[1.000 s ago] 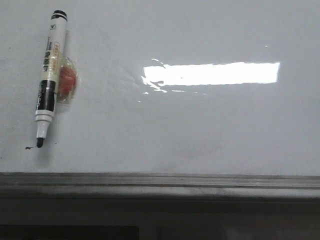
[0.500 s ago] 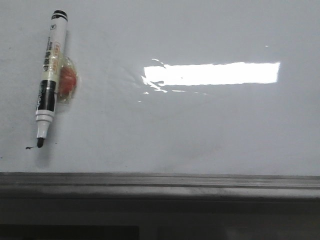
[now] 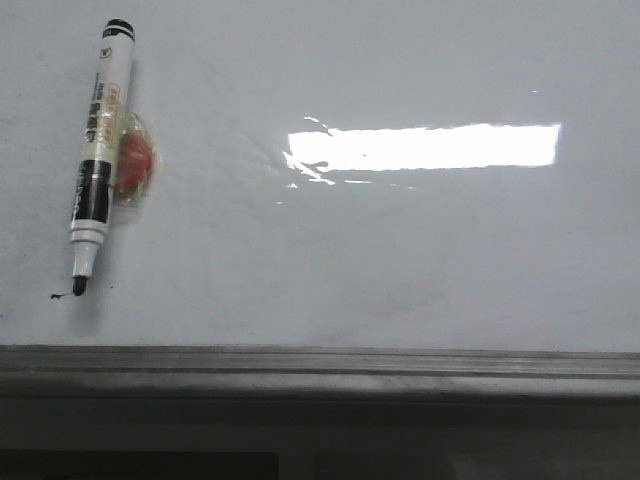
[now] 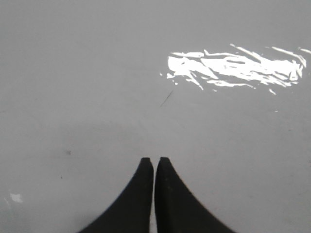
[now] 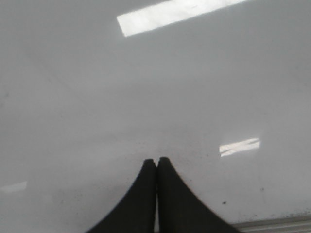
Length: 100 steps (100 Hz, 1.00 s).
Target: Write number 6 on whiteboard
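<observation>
The left hand [image 4: 154,162] shows in its wrist view as two black fingers pressed tip to tip, closed with nothing between them, hovering over bare glossy white surface. The right hand [image 5: 156,162] looks the same in its own wrist view: fingers together, closed on nothing, with the grey metal frame edge [image 5: 272,224] just showing in the lower right corner of that frame. Neither hand appears in the front view. Under both lies the whiteboard [image 3: 400,250], which fills most of the front view, its grey frame running across the lower part of the frame. A bright rectangular light reflection [image 3: 425,147] sits right of centre in the upper half of the front view, and similar glare appears in both wrist views. In the upper left of the front view a marker [image 3: 98,150] with a white body, black bands and a black end cap lies on the board, slightly tilted, its uncapped black tip pointing toward the lower edge of the frame. A small orange-red object in clear wrapping or tape [image 3: 134,160] touches the right side of the marker's barrel. Just left of the tip is a tiny black smudge [image 3: 58,295]. No drawn number 6 is visible anywhere on the board in any view.
</observation>
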Available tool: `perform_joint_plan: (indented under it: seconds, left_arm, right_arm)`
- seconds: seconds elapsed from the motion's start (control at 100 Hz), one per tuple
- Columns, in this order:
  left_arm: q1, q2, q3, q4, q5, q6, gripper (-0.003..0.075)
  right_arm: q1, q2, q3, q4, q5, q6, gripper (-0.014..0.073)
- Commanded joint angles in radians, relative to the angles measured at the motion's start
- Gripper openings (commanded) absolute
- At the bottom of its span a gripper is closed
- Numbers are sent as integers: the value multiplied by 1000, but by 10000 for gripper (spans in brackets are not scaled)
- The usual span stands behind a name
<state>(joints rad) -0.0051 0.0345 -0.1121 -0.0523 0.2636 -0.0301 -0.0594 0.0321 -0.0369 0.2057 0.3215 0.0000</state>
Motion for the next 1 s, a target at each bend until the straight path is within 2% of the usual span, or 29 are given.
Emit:
perform_joint_plan:
  seconds: [0.0, 0.24, 0.31, 0.39, 0.41, 0.43, 0.46, 0.51, 0.58, 0.65, 0.84, 0.99]
  left_arm:
    - [-5, 64, -83, -1, -34, 8, -19]
    - [-5, 164, -193, 5, 53, 79, -16]
    - [-5, 165, -195, 5, 35, 79, 23]
    - [-5, 165, -195, 2, 16, 79, 148]
    - [-5, 165, -195, 2, 10, 79, 197]
    - [-5, 165, -195, -1, -13, 79, 287]
    - [-5, 165, -192, -9, -25, 77, 325]
    - [-5, 165, -182, -16, -79, 77, 461]
    - [-5, 165, -167, -40, -160, 71, 545]
    - [-5, 165, -155, -87, -221, 71, 542]
    - [-28, 165, -153, -87, -233, 106, 506]
    - [-141, 165, -153, -114, -235, 106, 506]
  right_arm:
    - [-6, 72, -82, 8, -43, 0, -54]
    - [-6, 184, -186, 52, 11, 0, -54]
    - [-6, 187, -186, 52, 11, 0, -54]
    - [-6, 187, -186, 52, 11, 0, -54]
    - [-6, 187, -186, 52, 11, 0, -54]
    - [-6, 187, -186, 52, 11, 0, -54]
    - [-6, 187, -186, 52, 11, 0, -54]
    - [-6, 187, -186, 52, 11, 0, -54]
    - [-6, 187, -186, 52, 11, 0, -54]
    - [-6, 187, -186, 52, 11, 0, -54]
    - [-6, 187, -186, 52, 11, 0, -54]
    - [-6, 187, -186, 52, 11, 0, -54]
